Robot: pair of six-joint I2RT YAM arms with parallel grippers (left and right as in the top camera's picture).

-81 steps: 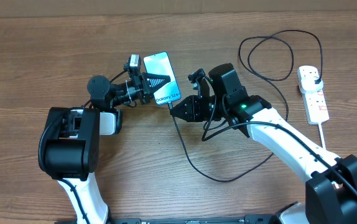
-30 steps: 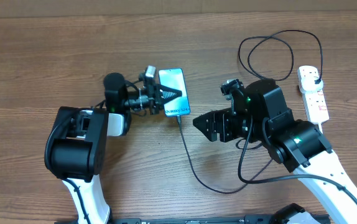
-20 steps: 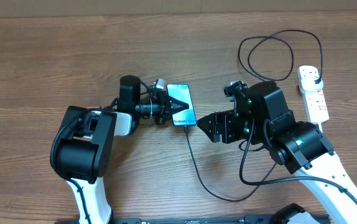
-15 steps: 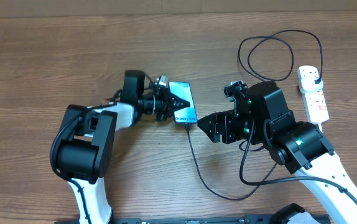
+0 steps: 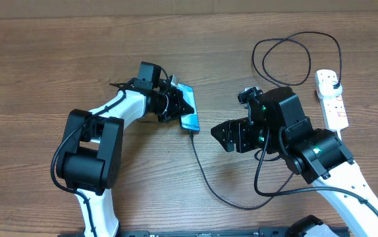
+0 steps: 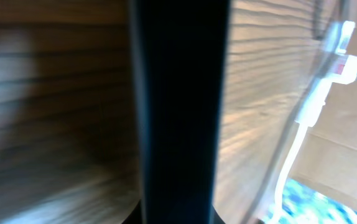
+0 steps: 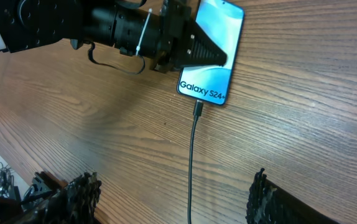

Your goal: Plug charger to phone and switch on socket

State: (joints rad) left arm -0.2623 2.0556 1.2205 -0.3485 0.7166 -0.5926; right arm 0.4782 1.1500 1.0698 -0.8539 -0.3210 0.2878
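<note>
At the table's middle, the left gripper (image 5: 178, 107) is clamped shut on the phone (image 5: 188, 113). One dark finger (image 7: 202, 53) lies across the lit blue screen. From overhead the phone looks narrow, tilted so that its screen faces the right arm. Whether its lower edge touches the table (image 5: 44, 52) cannot be told. Dark "Galaxy S24+" text runs along the short edge farthest from the left arm, and the connector tip of the charger (image 5: 205, 174) sits in that edge.

From there the thin black cable runs toward the front of the table and curves into a loop. It passes under the right arm, coils again at the rear right, and ends in a black plug seated in the far end of the socket (image 5: 331, 100).

The right gripper (image 5: 223, 135) hangs near the phone's plugged end without touching it. Its jaws are spread wide and hold nothing. In the right wrist view the cable passes between its two fingers.

The socket lies at the table's right side, well apart from the phone, with its white cord (image 5: 340, 141) trailing toward the front. Its red markings show, but the switch positions are too small to read.

The left wrist view is blurred. A dark band fills its middle, and the socket appears white at the right.
</note>
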